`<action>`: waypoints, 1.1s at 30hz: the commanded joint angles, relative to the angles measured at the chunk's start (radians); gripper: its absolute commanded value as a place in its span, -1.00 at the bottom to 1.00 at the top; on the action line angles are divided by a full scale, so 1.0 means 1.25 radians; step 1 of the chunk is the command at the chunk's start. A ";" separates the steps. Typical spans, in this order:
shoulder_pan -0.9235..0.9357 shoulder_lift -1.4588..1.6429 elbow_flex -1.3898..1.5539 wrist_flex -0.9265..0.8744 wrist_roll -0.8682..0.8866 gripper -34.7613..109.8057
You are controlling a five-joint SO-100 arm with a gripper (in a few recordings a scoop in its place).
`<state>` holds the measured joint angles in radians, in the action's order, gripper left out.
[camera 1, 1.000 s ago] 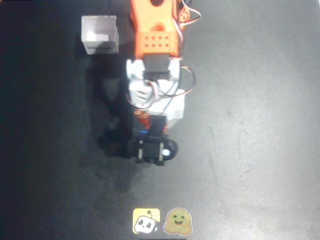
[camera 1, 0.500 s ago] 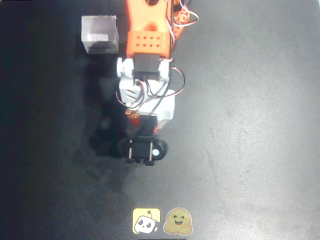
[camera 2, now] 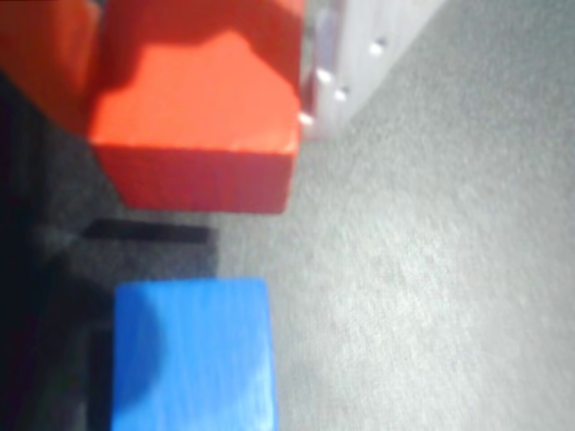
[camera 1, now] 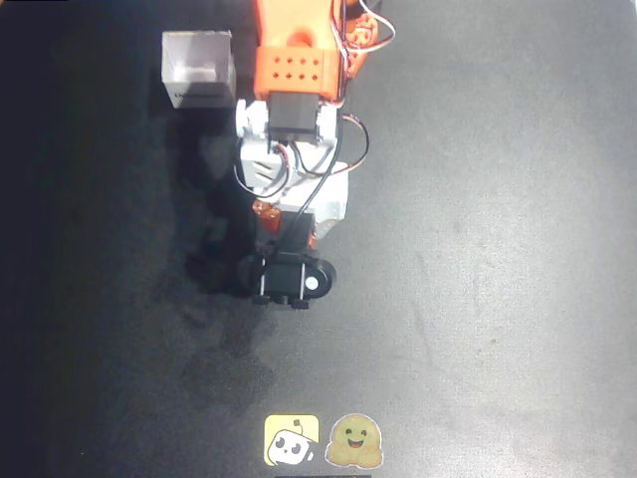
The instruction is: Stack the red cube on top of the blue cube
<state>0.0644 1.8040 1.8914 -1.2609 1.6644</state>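
In the wrist view your gripper [camera 2: 193, 36] is squeezed tight on the red cube [camera 2: 198, 135] and holds it up off the table [camera 2: 431, 269]. The blue cube [camera 2: 190, 355] sits on the table lower in that picture, apart from the red one. If you let go now, the red cube can miss or tip off. From overhead, the white box [camera 1: 198, 69] sits far away.

A dark matte table [camera 1: 498, 249] (faintly speckled) brightens toward the right.
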 commanded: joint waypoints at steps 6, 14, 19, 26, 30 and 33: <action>0.004 -0.005 -0.045 0.029 -0.025 -0.52; -0.001 -0.137 -0.163 0.029 -0.049 -0.52; 0.000 -0.169 -0.184 0.044 -0.049 -0.52; 0.002 -0.202 -0.212 0.050 -0.052 -0.52; 0.004 -0.214 -0.222 0.050 -0.052 -0.52; 0.006 -0.220 -0.222 0.056 -0.052 -0.52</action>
<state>0.0644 1.5278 1.6567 -1.2057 1.6091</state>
